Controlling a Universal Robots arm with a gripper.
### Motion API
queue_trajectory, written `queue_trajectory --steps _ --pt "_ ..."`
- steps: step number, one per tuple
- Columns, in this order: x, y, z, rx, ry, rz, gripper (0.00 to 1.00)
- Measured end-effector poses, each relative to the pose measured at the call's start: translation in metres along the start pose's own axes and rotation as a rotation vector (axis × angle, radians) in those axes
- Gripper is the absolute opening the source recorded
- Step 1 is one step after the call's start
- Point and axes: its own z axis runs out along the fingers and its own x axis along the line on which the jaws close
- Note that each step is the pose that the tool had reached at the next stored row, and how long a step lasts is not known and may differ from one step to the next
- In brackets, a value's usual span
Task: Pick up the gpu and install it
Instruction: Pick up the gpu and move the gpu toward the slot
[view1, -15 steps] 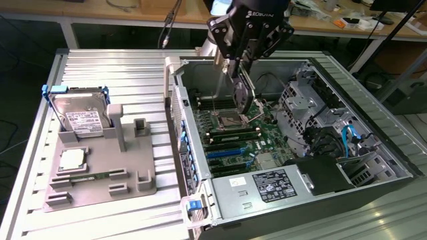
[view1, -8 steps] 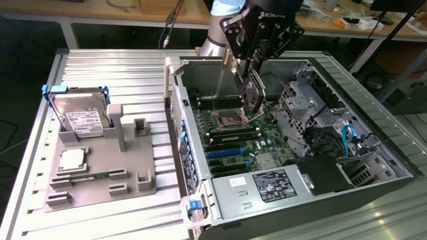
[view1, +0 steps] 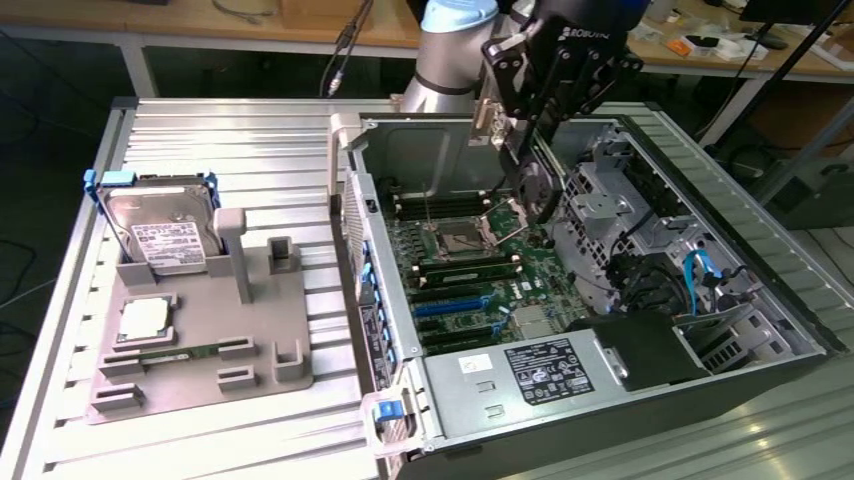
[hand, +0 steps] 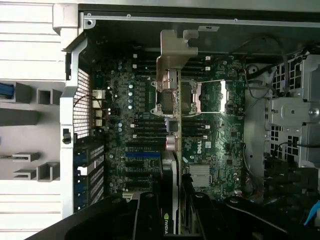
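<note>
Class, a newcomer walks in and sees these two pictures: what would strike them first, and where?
The open computer case, motherboard bared, dominates the exterior view's right. Over it the gripper holds the gpu on edge above the board. On the exterior view's left, a grey tray carries a hard drive.

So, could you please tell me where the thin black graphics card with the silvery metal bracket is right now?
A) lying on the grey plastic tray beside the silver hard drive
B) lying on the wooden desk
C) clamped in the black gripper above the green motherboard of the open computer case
C: the graphics card hangs edge-on in the gripper, above the motherboard.
</note>
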Motion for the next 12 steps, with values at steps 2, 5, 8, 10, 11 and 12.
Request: queue_trajectory --steps 2,5,8,10,11,12 --pt "-0.007 -0.0001 0.0003 -0.0001 0.0001 0.000 0.27" --pt "-0.016 -0.0002 0.0011 -0.0005 0.0002 0.001 0.27" --pt "-0.017 -0.0003 0.0011 -0.0004 0.0002 0.001 0.27" --pt "-0.017 -0.0002 0.0011 -0.0005 0.0002 0.001 0.27" --pt "-0.017 -0.0002 0.0011 -0.0004 0.0002 0.001 0.27" --pt "-0.017 -0.0002 0.0011 -0.0005 0.0002 0.001 0.27"
